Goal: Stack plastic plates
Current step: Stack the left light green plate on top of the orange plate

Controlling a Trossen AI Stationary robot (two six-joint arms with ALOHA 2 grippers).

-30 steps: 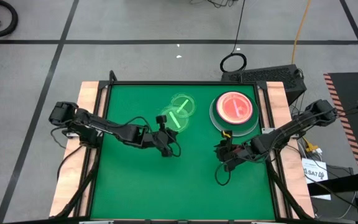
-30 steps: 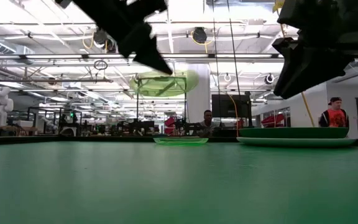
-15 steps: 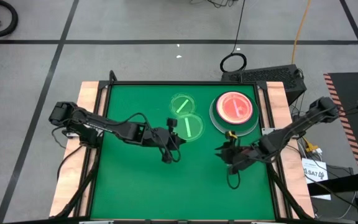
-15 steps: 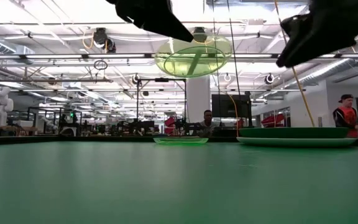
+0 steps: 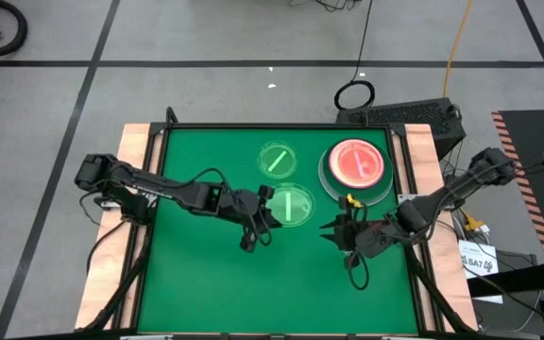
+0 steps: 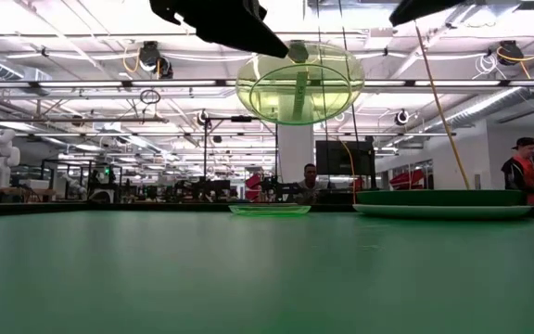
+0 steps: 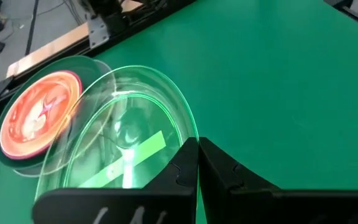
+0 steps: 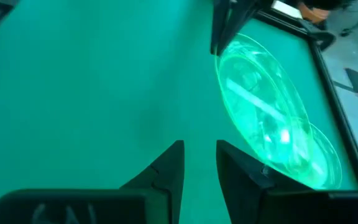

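While the left gripper (image 5: 264,213) pinches a green plate (image 5: 290,205) aloft beside the stack (image 5: 356,168), the right gripper (image 5: 333,230) hangs nearer, fingers slightly apart.

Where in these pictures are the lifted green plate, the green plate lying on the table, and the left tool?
lifted green plate (image 5: 292,205), high view, on its light stripe.
green plate on the table (image 5: 277,159), high view, on its centre.
left tool (image 7: 197,151), left wrist view, between its fingertips at the lifted plate's rim.

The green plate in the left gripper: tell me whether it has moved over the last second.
Yes. The held green plate has moved right and nearer, away from the green plate lying on the table, gripped by the left gripper.
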